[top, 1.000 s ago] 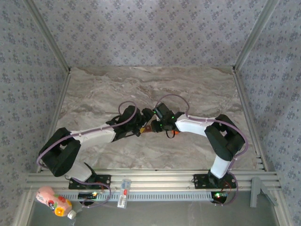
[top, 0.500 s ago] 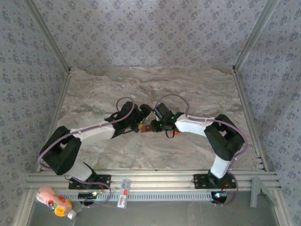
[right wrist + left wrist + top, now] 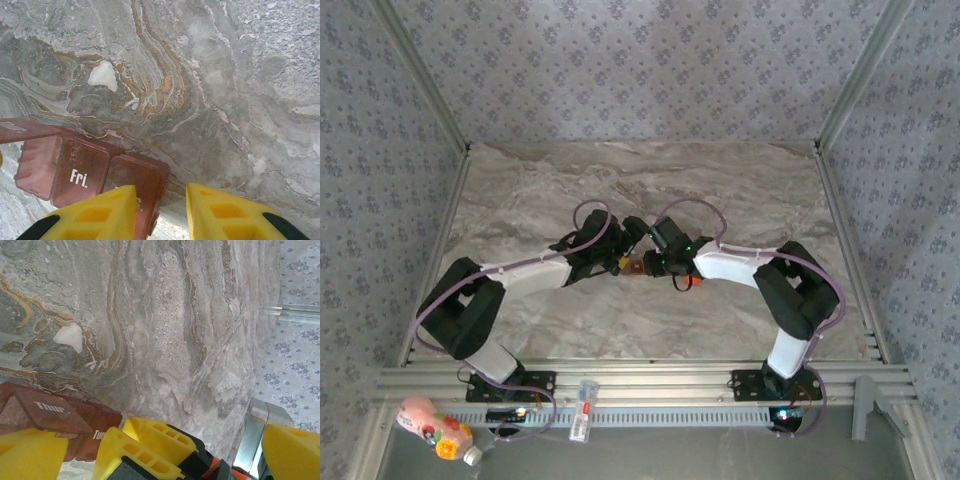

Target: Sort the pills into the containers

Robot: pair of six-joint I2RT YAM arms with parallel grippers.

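Observation:
The containers [image 3: 85, 172] are a dark reddish-brown strip on the marble table [image 3: 650, 190], lying between the two arms [image 3: 633, 267]. One lid is marked "Fri.". The "Thur." lid [image 3: 47, 412] stands open. My right gripper [image 3: 161, 192] is closed narrowly over the strip's end, one yellow finger [image 3: 100, 210] above the last compartment, the other just past the end wall. My left gripper [image 3: 162, 435] [image 3: 628, 247] is wide open beside the strip, its fingers [image 3: 30, 455] at the bottom corners. The right gripper's fingers [image 3: 150, 440] show between them. The pills are out of view.
An orange part of the right gripper peeks out from under its wrist. A metal frame post [image 3: 255, 440] and patterned walls [image 3: 640, 70] bound the table. A pink bottle [image 3: 435, 428] and a small white item [image 3: 583, 410] lie by the near rail.
The left arm has reached farther from its base, keeping its open gripper beside the right gripper. The right arm and the strip have stayed still.

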